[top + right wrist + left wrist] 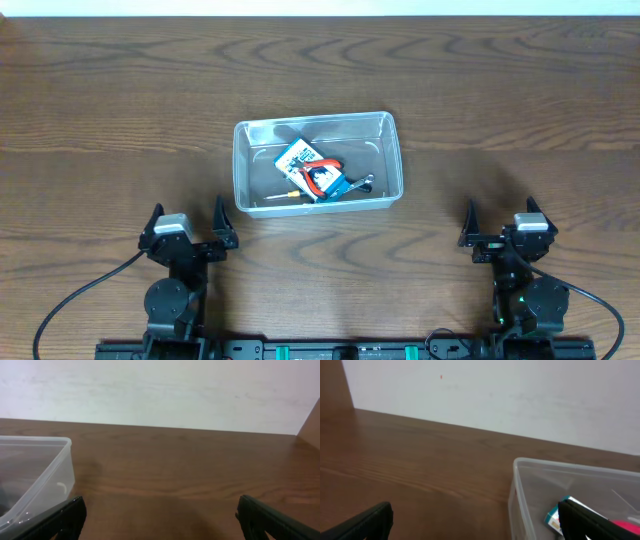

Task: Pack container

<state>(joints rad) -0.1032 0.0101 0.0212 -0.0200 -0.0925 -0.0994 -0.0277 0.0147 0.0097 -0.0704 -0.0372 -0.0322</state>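
The clear plastic container (pixel 316 130) sits at the table's middle. Inside lie a small blue-and-white box (pixel 295 156), red-handled pliers (pixel 322 177) and other small tools. My left gripper (pixel 188 222) is open and empty at the near left, below the container's left corner. My right gripper (pixel 504 224) is open and empty at the near right. In the left wrist view the container (pixel 520 495) is at the right, with the box (pixel 555 515) partly behind my finger. In the right wrist view the container's corner (pixel 57 467) is at the left.
The wooden table (pixel 120 120) stretches around the container. A white wall (pixel 495 395) rises behind the table's far edge. The arm bases and cables (pixel 70 300) are at the near edge.
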